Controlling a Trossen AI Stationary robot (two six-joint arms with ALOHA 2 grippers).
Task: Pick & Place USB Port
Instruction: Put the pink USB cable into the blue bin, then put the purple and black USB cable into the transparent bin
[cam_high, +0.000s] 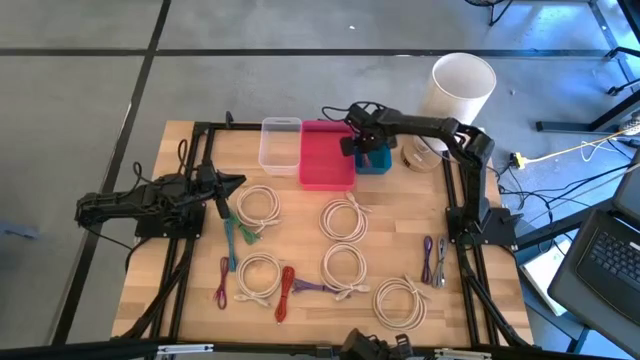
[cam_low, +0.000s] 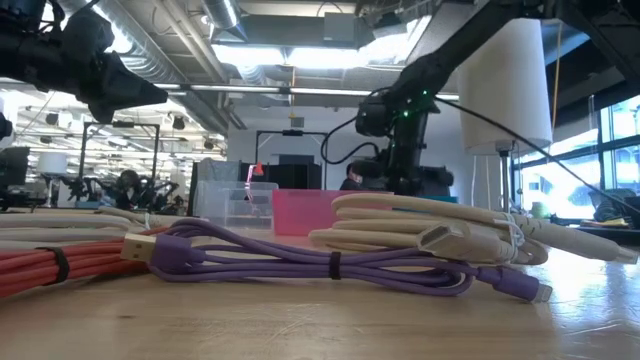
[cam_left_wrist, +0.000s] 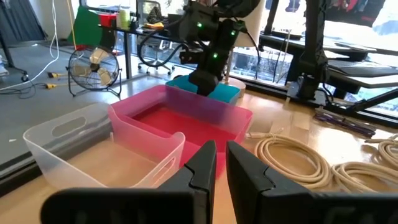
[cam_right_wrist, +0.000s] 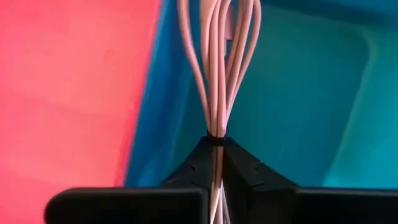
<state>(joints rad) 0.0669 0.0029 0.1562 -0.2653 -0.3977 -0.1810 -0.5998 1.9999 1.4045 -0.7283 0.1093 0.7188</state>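
USB cable (cam_right_wrist: 214, 68), pink, bundled, pinched in right gripper (cam_right_wrist: 217, 163) above teal bin (cam_right_wrist: 298, 93), beside pink bin (cam_high: 325, 155). Left gripper (cam_left_wrist: 216, 163) nearly closed, empty, at table's left. No readable writing.

The wooden surface (cam_high: 390, 250) carries 3 bins at 12 o'clock: a clear bin (cam_high: 280, 143), a pink bin (cam_high: 325, 155) touching it, and a teal bin (cam_high: 376, 160). 5 white cable coils lie across the middle and 6 o'clock, one (cam_high: 258, 207) at 9. A red cable (cam_high: 286, 292), purple cables (cam_high: 433, 260) and a green cable (cam_high: 245, 236) lie among them.
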